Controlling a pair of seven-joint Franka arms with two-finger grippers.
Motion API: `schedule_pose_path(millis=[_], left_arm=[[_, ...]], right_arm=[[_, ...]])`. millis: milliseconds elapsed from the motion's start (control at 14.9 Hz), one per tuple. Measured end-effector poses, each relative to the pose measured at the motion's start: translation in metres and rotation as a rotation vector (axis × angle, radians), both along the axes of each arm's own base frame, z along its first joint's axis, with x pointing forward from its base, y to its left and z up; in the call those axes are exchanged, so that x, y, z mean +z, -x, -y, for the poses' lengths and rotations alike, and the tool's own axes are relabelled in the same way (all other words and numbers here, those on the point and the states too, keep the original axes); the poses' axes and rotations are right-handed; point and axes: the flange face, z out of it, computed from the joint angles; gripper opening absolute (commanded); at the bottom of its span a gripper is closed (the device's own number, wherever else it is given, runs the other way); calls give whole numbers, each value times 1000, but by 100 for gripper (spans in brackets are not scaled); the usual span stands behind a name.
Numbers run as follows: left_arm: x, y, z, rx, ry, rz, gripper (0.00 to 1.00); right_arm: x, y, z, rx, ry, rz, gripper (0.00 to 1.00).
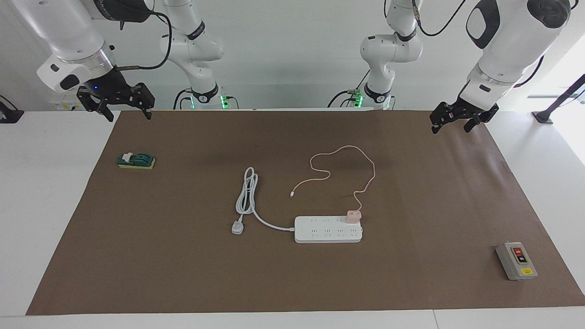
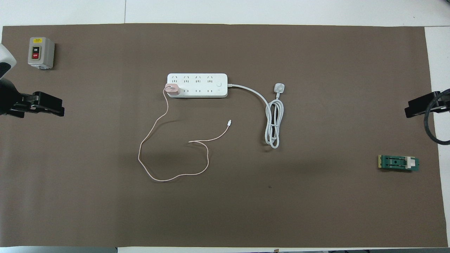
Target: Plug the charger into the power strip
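Right tool (image 1: 122,101) hangs open over the worktop's (image 1: 411,274) right side. Mid-mat, the power strip (image 1: 328,229) lies lengthwise along the worktop, the charger (image 1: 353,216) seated upright at its left-arm end. Left tool (image 1: 461,119) hangs open, empty.

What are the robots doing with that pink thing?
Nothing is being handled right now. The pink charger already sits on the power strip, at the end toward the left arm, with its thin cable looping over the brown mat toward the robots. The left hand and right hand both wait, open, over the mat's left and right ends.
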Motion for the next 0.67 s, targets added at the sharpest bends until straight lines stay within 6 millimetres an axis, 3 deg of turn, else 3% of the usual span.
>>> schedule_pose_path(millis=[671], left_arm=[[-4, 0, -2, -4, 0, -6, 100]], right_arm=[[0, 0, 0, 0, 0, 0, 100]])
